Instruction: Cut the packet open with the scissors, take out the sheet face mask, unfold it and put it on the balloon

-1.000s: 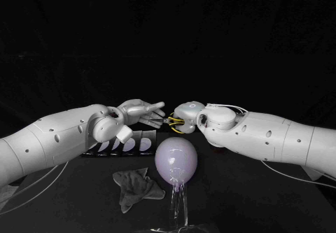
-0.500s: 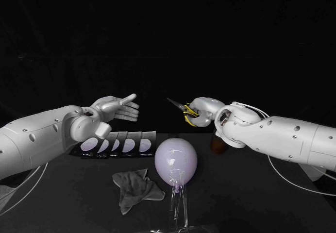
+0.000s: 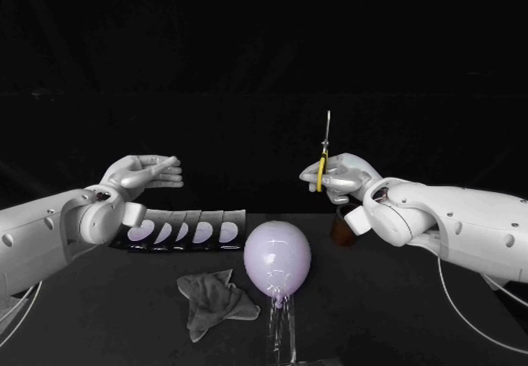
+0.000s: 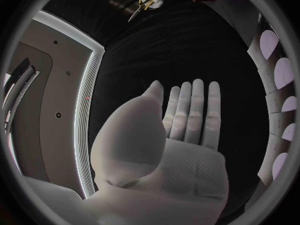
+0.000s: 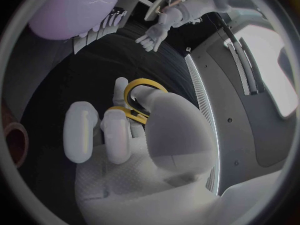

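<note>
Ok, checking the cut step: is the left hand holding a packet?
No, the left hand is stretched flat and empty, while the packets sit in a row on the table.

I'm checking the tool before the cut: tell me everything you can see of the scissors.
The scissors have yellow handle loops and thin, metal-looking blades. The right hand grips them by the handles, high above the table. The blades look closed and point straight up. Nothing else touches them.
</note>
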Tool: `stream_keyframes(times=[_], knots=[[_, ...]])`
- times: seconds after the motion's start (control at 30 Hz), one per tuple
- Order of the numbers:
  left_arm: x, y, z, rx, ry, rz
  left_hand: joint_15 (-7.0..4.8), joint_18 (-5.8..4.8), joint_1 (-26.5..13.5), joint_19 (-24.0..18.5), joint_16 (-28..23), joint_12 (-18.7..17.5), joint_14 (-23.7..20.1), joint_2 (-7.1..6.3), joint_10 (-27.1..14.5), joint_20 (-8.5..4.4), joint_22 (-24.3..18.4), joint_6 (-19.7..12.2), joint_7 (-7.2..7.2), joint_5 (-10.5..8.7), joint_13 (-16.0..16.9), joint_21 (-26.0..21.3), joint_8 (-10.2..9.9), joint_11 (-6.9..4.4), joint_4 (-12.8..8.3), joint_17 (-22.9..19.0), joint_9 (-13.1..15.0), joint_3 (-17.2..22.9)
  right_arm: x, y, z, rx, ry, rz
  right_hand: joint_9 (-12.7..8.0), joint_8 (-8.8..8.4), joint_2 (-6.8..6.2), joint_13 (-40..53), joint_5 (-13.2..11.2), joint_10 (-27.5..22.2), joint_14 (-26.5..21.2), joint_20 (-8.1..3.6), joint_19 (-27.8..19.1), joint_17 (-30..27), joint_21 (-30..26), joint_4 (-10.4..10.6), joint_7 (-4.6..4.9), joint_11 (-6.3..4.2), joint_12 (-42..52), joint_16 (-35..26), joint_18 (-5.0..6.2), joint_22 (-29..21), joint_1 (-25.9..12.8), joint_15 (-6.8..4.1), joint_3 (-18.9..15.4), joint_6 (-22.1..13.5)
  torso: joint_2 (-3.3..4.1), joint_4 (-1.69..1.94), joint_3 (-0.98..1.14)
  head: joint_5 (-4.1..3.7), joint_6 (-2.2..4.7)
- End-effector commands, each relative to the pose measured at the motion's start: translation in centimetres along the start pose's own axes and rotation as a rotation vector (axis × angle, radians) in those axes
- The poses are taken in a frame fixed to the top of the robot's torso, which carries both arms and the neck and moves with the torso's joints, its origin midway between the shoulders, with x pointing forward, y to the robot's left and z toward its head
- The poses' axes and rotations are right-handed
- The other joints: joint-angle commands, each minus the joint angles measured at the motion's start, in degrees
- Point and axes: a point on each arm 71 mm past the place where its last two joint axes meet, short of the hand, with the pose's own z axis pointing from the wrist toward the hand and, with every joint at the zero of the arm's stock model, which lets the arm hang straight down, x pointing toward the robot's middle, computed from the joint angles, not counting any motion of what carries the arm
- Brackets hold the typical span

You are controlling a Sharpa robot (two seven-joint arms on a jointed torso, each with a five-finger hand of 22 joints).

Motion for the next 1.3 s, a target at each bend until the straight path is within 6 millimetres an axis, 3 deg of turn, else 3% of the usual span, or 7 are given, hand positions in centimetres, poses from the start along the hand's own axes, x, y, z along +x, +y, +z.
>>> stream_keyframes(times=[0.03,0.3,0.5,0.7,0.93,1.0,1.3], knots=[[-0.4,0.4,-0.8,0.096,-0.072,-0.008,-0.16,1.02,2.4,1.1,0.4,-0.7,0.6,-0.36,0.6,-0.59,0.3,0.9,0.15,-0.04,-0.4,0.7,-0.8,0.11,0.0,0.5,-0.5,1.6,0.3,-0.3,-0.9,-0.002,-0.017,0.243,6.5,-0.07,0.58,-2.2,0.3,14.7,1.9,-0.01,-0.4,0.0,-0.3,-0.1,-0.02,-6.05,21.1,-0.3,0.91,4.7,0.5,0.26,0.2,-0.5,0.04,-0.03,0.02,0.24,0.30],[-0.9,2.4,-2.2,0.092,-0.060,0.119,0.15,0.71,5.2,0.2,-0.3,-2.0,-1.0,-2.36,1.3,-0.67,0.2,2.0,0.20,-0.08,-0.5,0.6,-2.2,0.17,1.8,1.0,-1.5,4.2,1.7,-1.5,-2.8,0.033,0.007,0.318,6.6,-0.24,0.75,-1.7,0.2,14.7,2.0,0.04,-0.4,0.2,-0.3,0.1,0.09,-5.97,21.2,-0.3,0.91,4.7,0.2,0.32,0.2,-0.8,-0.09,0.08,0.20,3.80,-0.57],[-2.2,4.1,-3.1,0.050,-0.086,0.179,0.76,0.34,4.7,-2.7,-1.3,-2.1,-2.6,-3.88,1.0,0.55,-0.7,2.0,0.58,-0.09,-0.5,-1.0,-3.1,0.59,3.9,1.1,-2.0,4.7,2.6,-1.7,-3.7,0.045,0.029,0.332,6.7,-0.31,0.86,-1.8,0.2,15.2,2.1,0.07,-0.2,0.3,-0.1,0.1,0.06,-6.00,21.1,-0.2,0.85,4.9,0.2,0.33,0.2,-0.8,-0.03,-0.06,0.17,6.68,-1.97],[-4.2,5.7,-3.9,-0.023,-0.122,0.215,1.76,0.64,2.3,-3.9,-2.9,-2.2,-4.9,-5.17,-1.1,1.42,-1.2,0.5,1.49,-0.10,-0.5,-1.7,-4.7,1.52,4.1,0.8,-2.8,3.4,2.9,-1.8,-4.1,0.053,0.039,0.328,6.8,-0.33,0.88,-1.2,0.2,15.5,2.2,0.07,0.0,0.5,0.1,0.1,0.05,-6.01,21.6,-0.2,0.78,5.1,0.1,0.32,0.2,-0.8,0.01,0.06,0.04,9.57,-3.32],[-6.3,6.4,-4.3,-0.075,-0.167,0.277,2.23,0.36,1.3,-5.4,-3.7,-2.1,-5.9,-5.55,-2.3,1.90,-1.6,-0.3,1.92,-0.11,-0.4,-2.6,-5.4,1.98,4.0,0.7,-3.1,2.3,3.2,-2.1,-4.2,0.059,0.042,0.316,6.8,-0.33,0.88,-0.7,0.2,15.7,2.2,0.07,0.1,0.5,0.2,0.1,0.04,-6.02,22.0,-0.2,0.74,5.3,0.1,0.31,0.2,-0.8,-0.01,0.22,0.02,12.67,-4.39],[-7.1,6.5,-4.5,-0.089,-0.188,0.297,2.43,0.01,1.1,-6.7,-4.0,-2.1,-6.4,-5.53,-2.9,2.02,-1.9,-0.5,2.10,-0.11,-0.4,-3.3,-5.7,2.18,4.0,0.7,-3.3,1.7,3.3,-2.2,-4.2,0.060,0.044,0.312,6.8,-0.33,0.88,-0.7,0.2,15.7,2.2,0.07,0.1,0.5,0.2,0.1,0.04,-6.02,22.0,-0.2,0.74,5.3,0.1,0.31,0.2,-0.8,0.00,0.07,0.05,14.59,-4.66],[-9.8,7.1,-4.3,-0.160,-0.271,0.411,3.28,-0.45,0.5,-7.8,-4.7,-2.1,-8.7,-5.69,-5.7,2.10,-1.9,-1.3,2.68,-0.13,-0.5,-3.8,-6.3,2.95,4.0,0.3,-3.5,-0.3,3.3,-2.3,-4.2,0.059,0.044,0.298,6.8,-0.33,0.87,-0.5,0.2,15.8,2.2,0.07,0.2,0.5,0.2,0.0,0.04,-6.03,22.1,-0.2,0.74,5.3,0.1,0.30,0.2,-0.8,-0.06,-0.05,0.12,17.56,-5.19]])
